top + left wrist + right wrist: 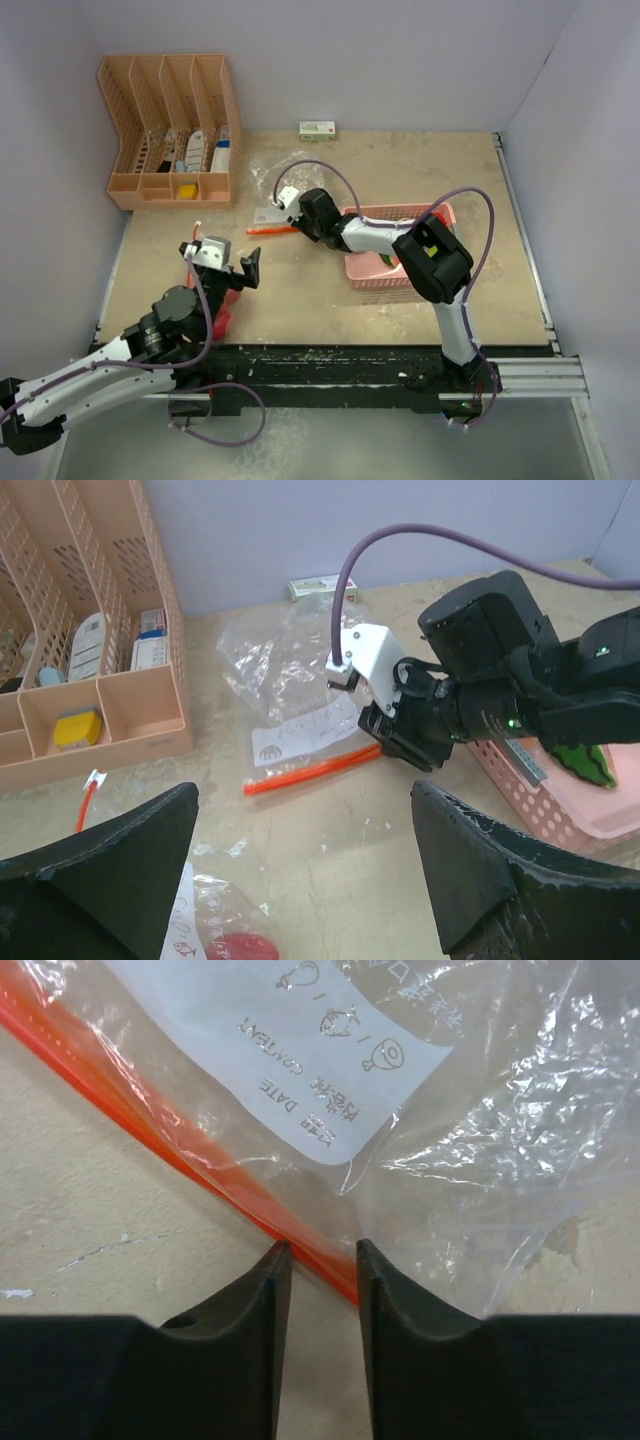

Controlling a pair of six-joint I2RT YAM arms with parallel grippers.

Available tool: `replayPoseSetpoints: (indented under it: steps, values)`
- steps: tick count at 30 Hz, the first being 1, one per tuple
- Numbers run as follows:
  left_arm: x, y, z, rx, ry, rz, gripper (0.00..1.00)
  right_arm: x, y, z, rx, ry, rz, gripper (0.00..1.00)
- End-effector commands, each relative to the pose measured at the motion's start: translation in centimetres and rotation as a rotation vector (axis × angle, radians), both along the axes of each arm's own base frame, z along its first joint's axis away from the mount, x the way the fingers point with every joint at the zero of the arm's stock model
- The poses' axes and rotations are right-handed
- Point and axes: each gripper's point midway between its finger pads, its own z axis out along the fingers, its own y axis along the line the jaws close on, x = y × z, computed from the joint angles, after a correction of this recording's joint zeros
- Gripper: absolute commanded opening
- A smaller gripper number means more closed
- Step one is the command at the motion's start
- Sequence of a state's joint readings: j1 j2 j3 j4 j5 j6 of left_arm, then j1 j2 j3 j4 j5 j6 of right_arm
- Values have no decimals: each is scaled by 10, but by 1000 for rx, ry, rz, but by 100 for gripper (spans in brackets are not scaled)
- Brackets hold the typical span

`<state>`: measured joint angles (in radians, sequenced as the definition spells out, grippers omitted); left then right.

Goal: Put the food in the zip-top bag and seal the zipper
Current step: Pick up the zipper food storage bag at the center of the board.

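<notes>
Beige counter (300, 290) bears the pink plastic basket (380, 280) holding green toy food (585, 760), beside it the clear zip-top bag (290, 670) apparently empty, filling and sealing both remaining; left pincer (303, 792) spread, right pincer (322, 1250) narrowed astride orange zipper strip (150, 1130), grip unclear.

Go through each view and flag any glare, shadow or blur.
Top external: even soft light, sharp, no hard shadows on the table. Left wrist: left end effector looms dark and featureless; zip-top bag glints. Right wrist: crinkled bag film sparkles with glare, printed label legible.
</notes>
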<state>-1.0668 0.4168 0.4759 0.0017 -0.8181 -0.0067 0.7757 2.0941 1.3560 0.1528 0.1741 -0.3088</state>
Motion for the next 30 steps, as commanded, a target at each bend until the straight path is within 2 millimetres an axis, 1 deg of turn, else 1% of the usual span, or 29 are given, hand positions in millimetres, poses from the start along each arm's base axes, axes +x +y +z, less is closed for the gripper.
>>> replayPoseSetpoints:
  steps: [1,3,4,6,7,10,13,14,17,19,20,22,25,27,30]
  values:
    - [0,-1,14,-35,-11,-4,90,13,22,23,135,-17,-9,30]
    - [0,-2,15,-36,-9,-9,90,15,21,25,167,-9,-34,22]
    - [0,-2,14,-36,-8,-9,90,16,22,29,191,-3,-47,16]
    - [-1,-2,15,-42,-7,-13,90,15,25,44,261,10,-66,6]
    - [-1,-2,14,-40,-5,-13,89,15,27,57,306,7,-80,0]
    - [-1,-2,14,-41,-4,-12,89,11,31,89,435,11,-117,0]
    - [-1,-2,12,-40,0,-13,89,1,38,116,572,52,-135,0]
    - [-1,-2,13,-42,0,-13,89,-3,41,124,615,70,-143,0]
    - [-1,-2,10,-42,6,-7,89,-10,40,144,756,134,-173,0]
    - [0,-1,9,-48,5,2,89,-13,35,156,872,196,-190,0]
    - [1,0,9,-55,2,9,89,-15,32,157,919,234,-193,0]
    - [2,2,8,-77,-9,24,89,-20,29,170,1027,296,-174,0]
    - [3,2,14,-132,-62,26,90,-29,30,191,1129,354,-109,0]
    - [3,1,22,-183,-115,21,90,-37,32,200,1159,383,-73,0]
    - [1,-8,39,-252,-204,-28,84,-47,29,212,1180,384,-43,0]
